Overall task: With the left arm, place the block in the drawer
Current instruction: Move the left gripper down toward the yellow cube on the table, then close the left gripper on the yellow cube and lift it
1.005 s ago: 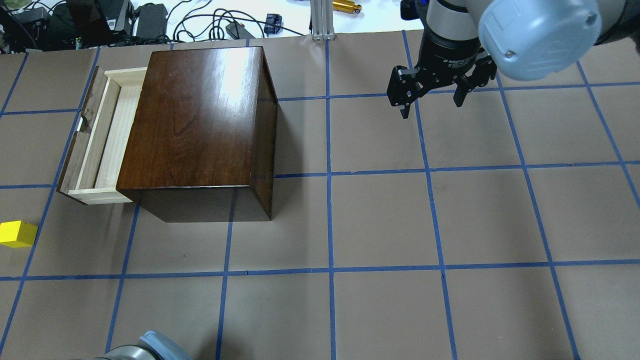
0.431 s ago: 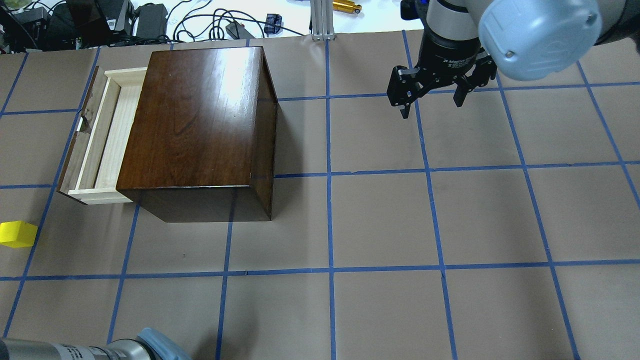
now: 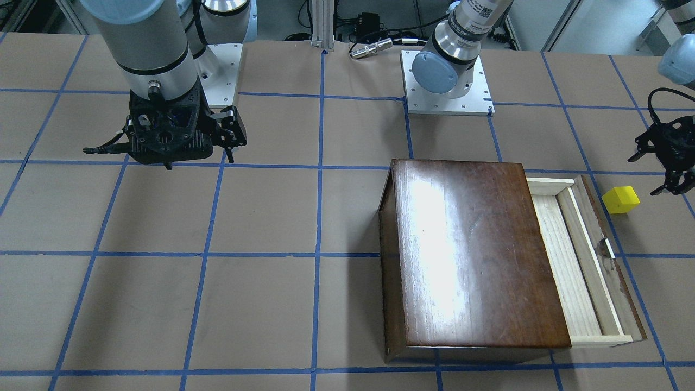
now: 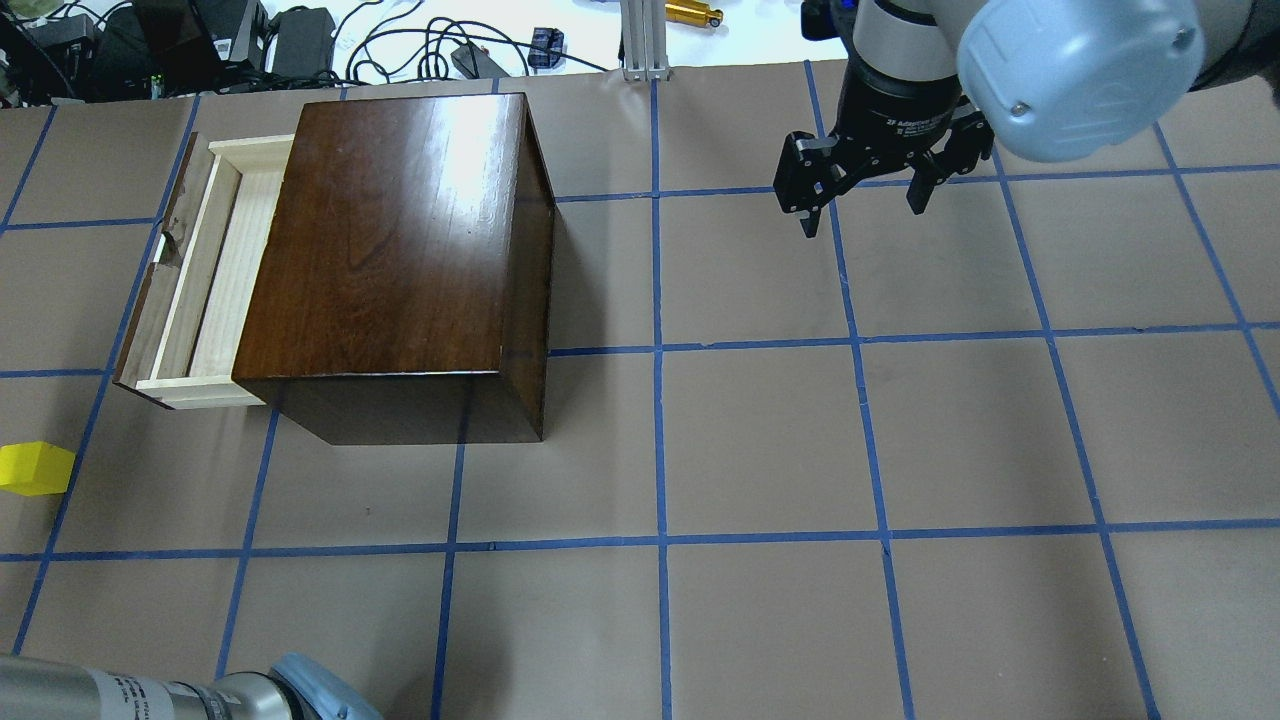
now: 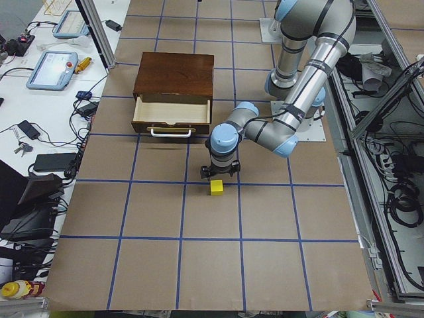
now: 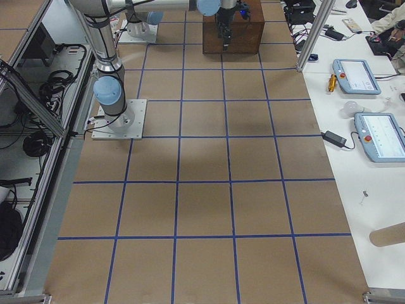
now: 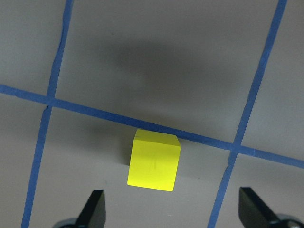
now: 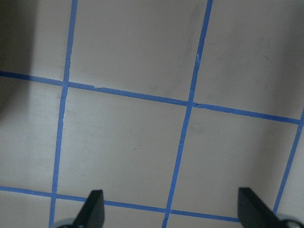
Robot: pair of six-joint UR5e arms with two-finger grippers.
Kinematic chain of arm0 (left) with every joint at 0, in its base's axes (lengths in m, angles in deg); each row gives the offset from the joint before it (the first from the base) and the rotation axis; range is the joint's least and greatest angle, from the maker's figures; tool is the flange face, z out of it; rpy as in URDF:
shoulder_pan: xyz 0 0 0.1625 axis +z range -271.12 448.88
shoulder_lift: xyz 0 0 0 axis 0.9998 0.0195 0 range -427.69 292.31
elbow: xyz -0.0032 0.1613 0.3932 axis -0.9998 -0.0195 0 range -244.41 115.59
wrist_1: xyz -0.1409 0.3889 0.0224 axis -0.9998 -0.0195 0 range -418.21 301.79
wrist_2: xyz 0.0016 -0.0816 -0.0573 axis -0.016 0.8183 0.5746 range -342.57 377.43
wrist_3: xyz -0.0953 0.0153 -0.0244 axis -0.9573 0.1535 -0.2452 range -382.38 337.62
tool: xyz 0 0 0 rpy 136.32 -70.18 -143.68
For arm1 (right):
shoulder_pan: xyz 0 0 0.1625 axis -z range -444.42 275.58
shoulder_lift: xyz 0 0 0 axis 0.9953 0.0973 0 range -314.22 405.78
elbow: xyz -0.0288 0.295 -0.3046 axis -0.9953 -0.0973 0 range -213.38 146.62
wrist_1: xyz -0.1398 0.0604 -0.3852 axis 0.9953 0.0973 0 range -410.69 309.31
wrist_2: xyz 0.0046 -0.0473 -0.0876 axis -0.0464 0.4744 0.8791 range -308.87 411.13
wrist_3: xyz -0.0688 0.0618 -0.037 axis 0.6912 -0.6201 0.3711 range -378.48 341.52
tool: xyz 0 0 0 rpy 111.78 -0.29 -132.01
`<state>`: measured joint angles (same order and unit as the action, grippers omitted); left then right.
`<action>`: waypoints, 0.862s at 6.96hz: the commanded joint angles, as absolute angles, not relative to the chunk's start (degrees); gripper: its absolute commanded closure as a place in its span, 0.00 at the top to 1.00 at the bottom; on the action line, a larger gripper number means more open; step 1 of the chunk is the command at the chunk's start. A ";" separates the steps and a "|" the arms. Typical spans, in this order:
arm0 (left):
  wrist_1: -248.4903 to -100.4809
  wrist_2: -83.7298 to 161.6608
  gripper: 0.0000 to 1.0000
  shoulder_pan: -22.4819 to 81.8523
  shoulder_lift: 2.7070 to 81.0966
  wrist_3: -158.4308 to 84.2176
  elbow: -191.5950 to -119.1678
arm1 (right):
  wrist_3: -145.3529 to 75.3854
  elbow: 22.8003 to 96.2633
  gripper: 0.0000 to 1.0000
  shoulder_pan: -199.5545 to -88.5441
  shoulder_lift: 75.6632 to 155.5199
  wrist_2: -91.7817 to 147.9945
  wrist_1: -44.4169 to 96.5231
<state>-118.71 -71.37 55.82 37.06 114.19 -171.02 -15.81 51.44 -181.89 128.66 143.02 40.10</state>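
The yellow block (image 4: 35, 468) lies on the brown table left of and nearer than the cabinet; it also shows in the front view (image 3: 621, 199) and the left side view (image 5: 216, 188). In the left wrist view the block (image 7: 154, 160) sits just ahead of and between the open fingertips of my left gripper (image 7: 173, 213), which hovers above it, empty. The left gripper (image 3: 659, 168) is at the front view's right edge. The drawer (image 4: 215, 270) is pulled open and looks empty. My right gripper (image 4: 865, 205) hangs open and empty far to the right.
The dark-brown cabinet (image 4: 400, 240) stands at the back left, its drawer opening leftward toward the table's end. The left arm's elbow (image 4: 300, 690) pokes in at the bottom left of the overhead view. Cables and gear (image 4: 300, 40) lie beyond the table's far edge.
The left arm's forearm has slid into the overhead view at the bottom left. The block, the drawer and the right arm have not moved.
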 commanded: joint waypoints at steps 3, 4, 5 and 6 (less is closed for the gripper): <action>-115.25 -70.99 1.00 56.19 41.73 118.16 -171.73 | -15.85 51.44 1.00 -181.89 128.66 143.06 40.10; -114.38 -70.90 1.00 56.19 42.43 118.60 -171.81 | -15.76 51.44 1.00 -181.89 128.66 142.98 40.10; -114.19 -71.25 1.00 56.19 43.39 118.86 -171.81 | -15.76 51.44 1.00 -181.89 128.66 143.06 40.10; -113.32 -71.34 1.00 56.19 44.01 119.13 -171.90 | -15.76 51.44 1.00 -181.89 128.66 143.06 40.10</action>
